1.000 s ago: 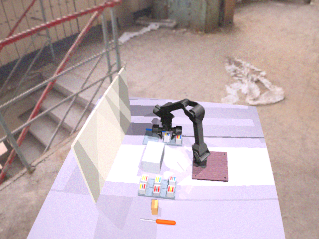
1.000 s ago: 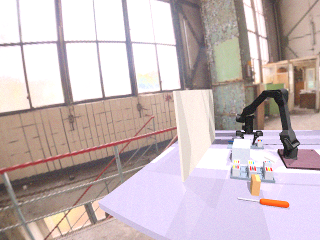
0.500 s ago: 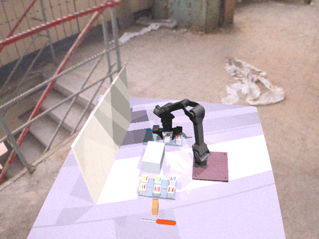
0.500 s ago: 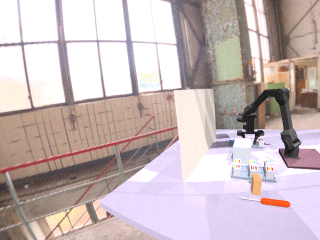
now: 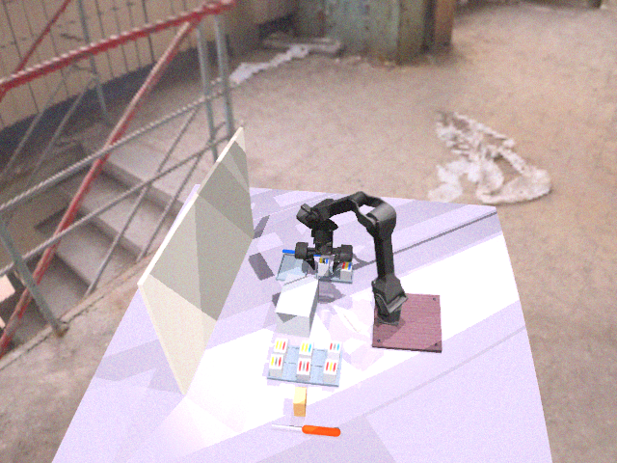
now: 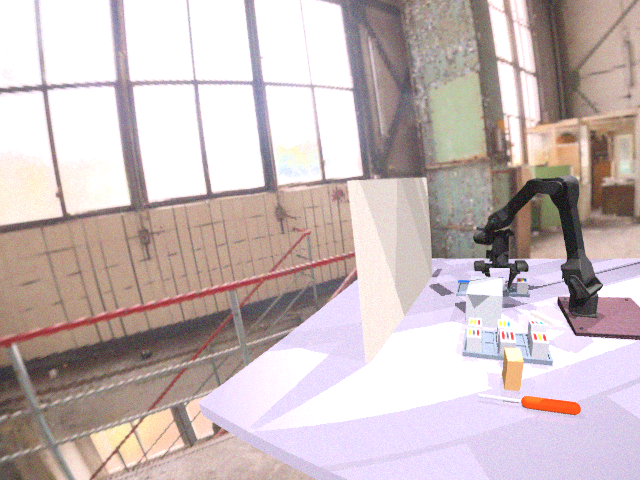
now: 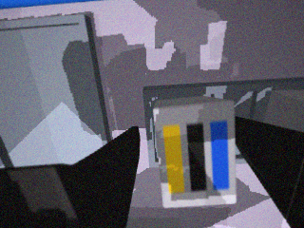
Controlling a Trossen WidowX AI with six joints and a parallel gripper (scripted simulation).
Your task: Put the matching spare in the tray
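My gripper (image 5: 322, 269) (image 7: 182, 127) is open, pointing down. Its fingers are on either side of a white block (image 7: 198, 157) with yellow, black and blue stripes, at the left end of the far rack (image 7: 148, 89). Another striped block (image 5: 345, 272) (image 6: 522, 286) stands to its right. The flat grey-blue tray (image 5: 292, 267) (image 7: 33, 95) lies left of that rack and holds nothing visible. A near rack (image 5: 304, 382) (image 6: 478, 355) holds several white blocks with coloured stripes. A large pale box (image 5: 297, 305) (image 6: 484, 299) stands between the racks. No code on the mounted unit's back can be read.
A tall cream panel (image 5: 199, 254) (image 6: 390, 258) stands on the left. A blue bar (image 5: 287, 251) (image 7: 38, 4) lies behind the tray. An orange block (image 5: 299, 401) (image 6: 512, 369) and an orange-handled screwdriver (image 5: 321, 430) (image 6: 550, 405) are at the front. The arm's base is on a maroon board (image 5: 420, 329).
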